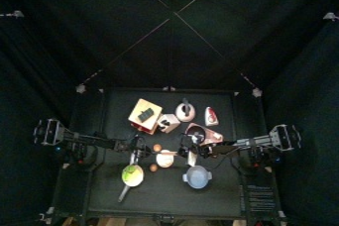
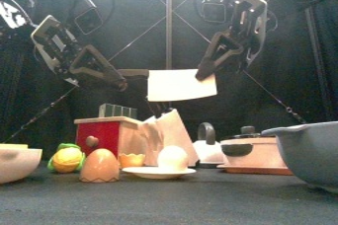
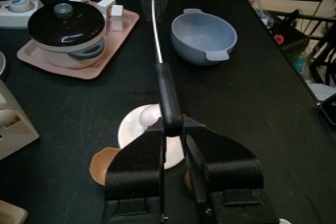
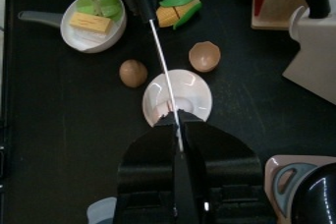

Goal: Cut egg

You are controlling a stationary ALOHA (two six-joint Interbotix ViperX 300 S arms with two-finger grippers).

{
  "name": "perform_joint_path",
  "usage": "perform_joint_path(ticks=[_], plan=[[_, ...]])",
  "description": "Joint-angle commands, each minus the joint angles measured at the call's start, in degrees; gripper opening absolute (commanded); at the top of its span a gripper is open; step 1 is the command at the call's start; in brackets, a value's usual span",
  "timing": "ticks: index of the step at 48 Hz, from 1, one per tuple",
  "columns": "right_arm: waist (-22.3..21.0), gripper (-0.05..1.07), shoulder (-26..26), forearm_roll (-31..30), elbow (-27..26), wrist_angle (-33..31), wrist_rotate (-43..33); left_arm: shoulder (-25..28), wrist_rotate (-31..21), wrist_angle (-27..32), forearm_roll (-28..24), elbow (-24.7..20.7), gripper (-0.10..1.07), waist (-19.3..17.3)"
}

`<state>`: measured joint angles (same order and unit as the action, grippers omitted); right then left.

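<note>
A: Where's the egg (image 2: 172, 156) sitting rn?

B: Lower middle of the front view, on a small white plate (image 2: 138, 174). It's looking whole, nothing's touching it.

A: And the knife (image 2: 181, 85)?

B: It's hanging in the air, center of the front view, well above the egg, w/ the broad pale blade facing us. Both arms are holding it.

A: Claws?

B: The left gripper (image 3: 175, 130) is clamping the black handle, jaws tight on it. The right gripper (image 4: 180, 130) is pinching the knife too, jaws nearly together on the thin blade, which is showing edge-on.

A: Anything else around the plate?

B: An upturned brown shell half and a cracked shell half (image 4: 205, 57) are lying just beside it in the right wrist view. A pan (image 4: 79, 33) w/ yellow and green bits is sitting at that frame's upper left. A red box (image 2: 106, 133) is standing behind, left of center in the front view. A blue bowl (image 3: 203, 36) is sitting at the upper right of the left wrist view.
</note>
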<state>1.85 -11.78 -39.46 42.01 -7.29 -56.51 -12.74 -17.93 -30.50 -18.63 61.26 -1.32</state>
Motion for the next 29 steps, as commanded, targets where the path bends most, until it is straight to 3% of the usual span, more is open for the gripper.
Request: perform_joint_path(ticks=[1, 11, 29], plan=[[-0.3, 0.38, -0.6, 0.1, -1.6, 0.4, -0.2, -0.1, 0.1, -0.3, 0.0, -0.6, 0.46, 0.6], [0.2, 0.38, 0.4, 0.1, -1.4, 0.4, -0.3, -0.2, 0.1, 0.3, 0.3, -0.6, 0.46, 0.7], [0.9, 0.38, 4.7, 0.2, -2.2, 0.3, -0.3, 0.2, 0.0, 7.8, 2.4, -0.9, 0.46, 2.5]])
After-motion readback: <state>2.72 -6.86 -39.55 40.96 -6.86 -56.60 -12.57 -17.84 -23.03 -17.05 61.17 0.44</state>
